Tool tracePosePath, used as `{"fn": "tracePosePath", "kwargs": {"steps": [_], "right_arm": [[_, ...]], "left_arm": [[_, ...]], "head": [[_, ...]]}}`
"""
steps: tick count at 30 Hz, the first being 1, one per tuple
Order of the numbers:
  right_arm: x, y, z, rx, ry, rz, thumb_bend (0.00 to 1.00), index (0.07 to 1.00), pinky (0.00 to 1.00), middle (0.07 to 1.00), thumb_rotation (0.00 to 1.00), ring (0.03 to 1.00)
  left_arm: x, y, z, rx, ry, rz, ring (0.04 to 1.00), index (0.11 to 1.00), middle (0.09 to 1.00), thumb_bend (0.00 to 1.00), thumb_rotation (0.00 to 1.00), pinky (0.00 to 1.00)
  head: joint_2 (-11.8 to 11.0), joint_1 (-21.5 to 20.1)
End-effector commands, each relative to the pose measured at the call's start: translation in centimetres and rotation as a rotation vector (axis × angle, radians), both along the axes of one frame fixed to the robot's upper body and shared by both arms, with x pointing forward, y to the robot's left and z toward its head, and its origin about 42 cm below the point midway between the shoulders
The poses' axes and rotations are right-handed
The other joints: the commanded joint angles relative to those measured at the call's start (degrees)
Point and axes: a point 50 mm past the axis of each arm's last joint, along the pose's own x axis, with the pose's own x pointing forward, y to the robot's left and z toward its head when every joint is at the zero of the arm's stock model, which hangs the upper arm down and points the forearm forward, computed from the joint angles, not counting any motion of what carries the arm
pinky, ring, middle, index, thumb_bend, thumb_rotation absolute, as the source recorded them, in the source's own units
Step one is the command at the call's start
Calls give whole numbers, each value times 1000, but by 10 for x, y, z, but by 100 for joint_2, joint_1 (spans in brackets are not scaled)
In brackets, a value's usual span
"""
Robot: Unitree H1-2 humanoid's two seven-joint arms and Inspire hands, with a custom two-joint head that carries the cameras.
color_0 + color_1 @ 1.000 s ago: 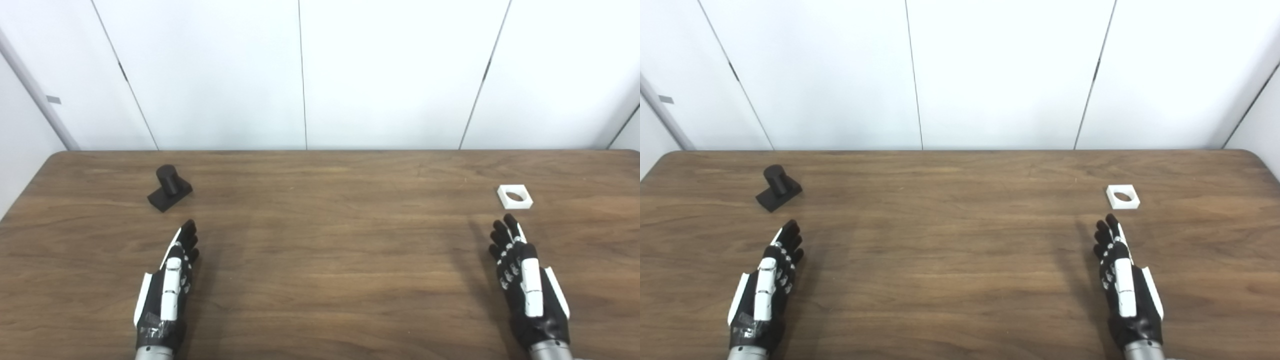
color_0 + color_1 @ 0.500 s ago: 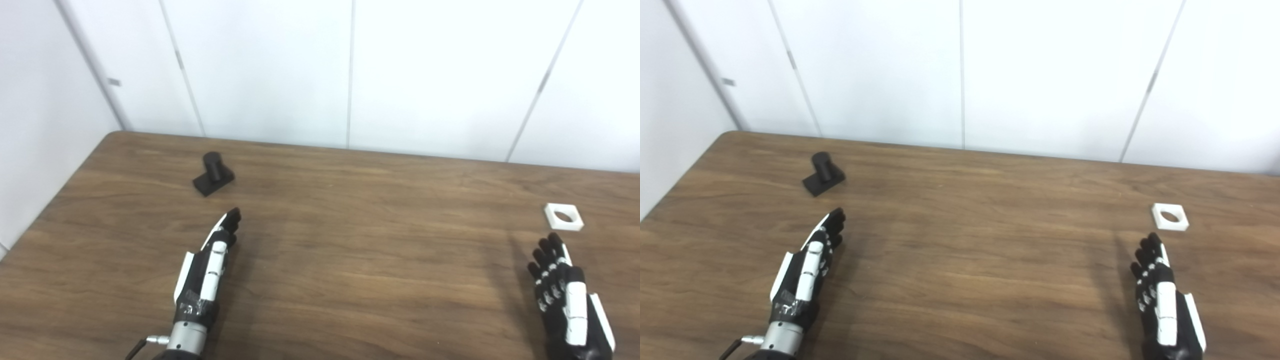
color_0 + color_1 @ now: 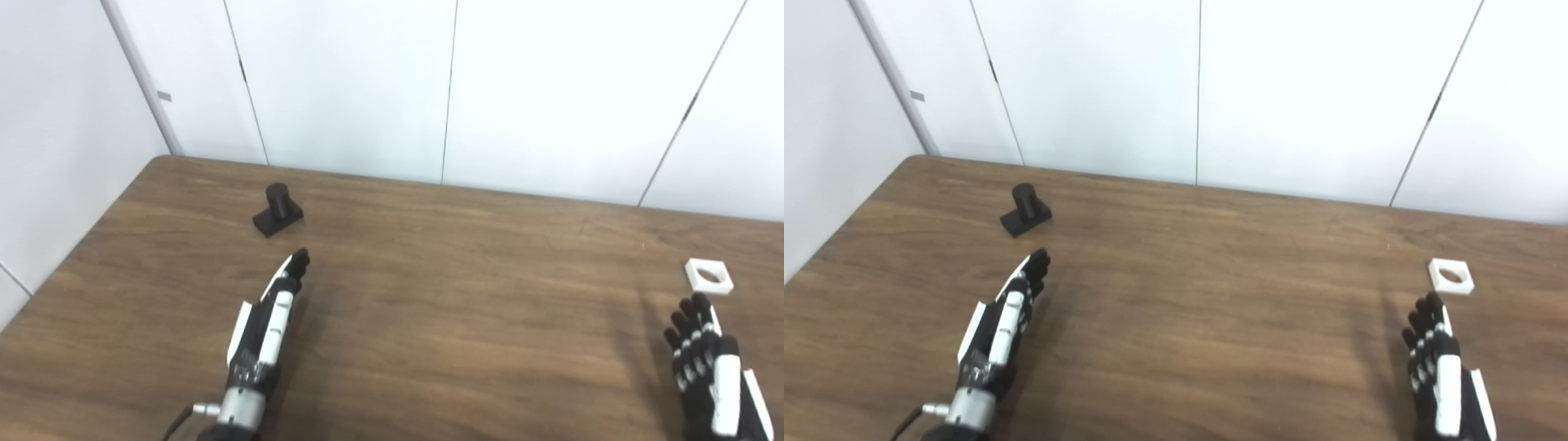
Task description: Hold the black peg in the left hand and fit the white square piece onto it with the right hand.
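Task not started: black peg (image 3: 277, 210) and white square piece (image 3: 708, 275) lie well apart on the counter (image 3: 441, 306), ungrasped, while left hand (image 3: 266, 327) and right hand (image 3: 710, 373) hover spread, holding nothing.

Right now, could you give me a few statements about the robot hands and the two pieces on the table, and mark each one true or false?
1. The black peg stands on the table, held by no robot hand. True.
2. The left robot hand grips the peg. False: it is open, short of the peg.
3. The white square piece lies flat beyond the right robot hand. True.
4. The white piece already sits on the peg. False: they lie far apart, at opposite sides of the table.
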Motion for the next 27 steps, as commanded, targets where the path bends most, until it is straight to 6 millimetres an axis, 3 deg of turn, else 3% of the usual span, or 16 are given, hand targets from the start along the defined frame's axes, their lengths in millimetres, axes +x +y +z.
{"fn": "tracePosePath", "kwargs": {"steps": [1,10,19,23,27], "right_arm": [[-12,-3,-25,11,69,-1,577,1000,1000,1000,1000,1000],[-11,-4,-29,18,70,-12,575,1000,1000,1000,1000,1000],[-10,-5,-29,14,68,-8,602,1000,1000,1000,1000,1000],[-11,-5,-27,13,68,-6,614,1000,1000,996,1000,1000],[-12,-7,-26,8,68,-3,615,1000,1000,997,1000,1000]], "left_arm": [[-6,-10,-22,-31,51,-8,982,948,958,415,946,1000],[-7,-12,-25,-37,49,-8,988,956,967,394,958,1000],[-6,-11,-25,-33,46,-8,990,958,972,383,956,1000],[-7,-11,-21,8,63,-1,983,959,960,452,837,1000],[-9,-8,-10,122,50,46,948,944,937,465,519,930]], "head": [[-36,-19],[-178,-31],[-72,-61],[-44,-84],[12,-85]]}}
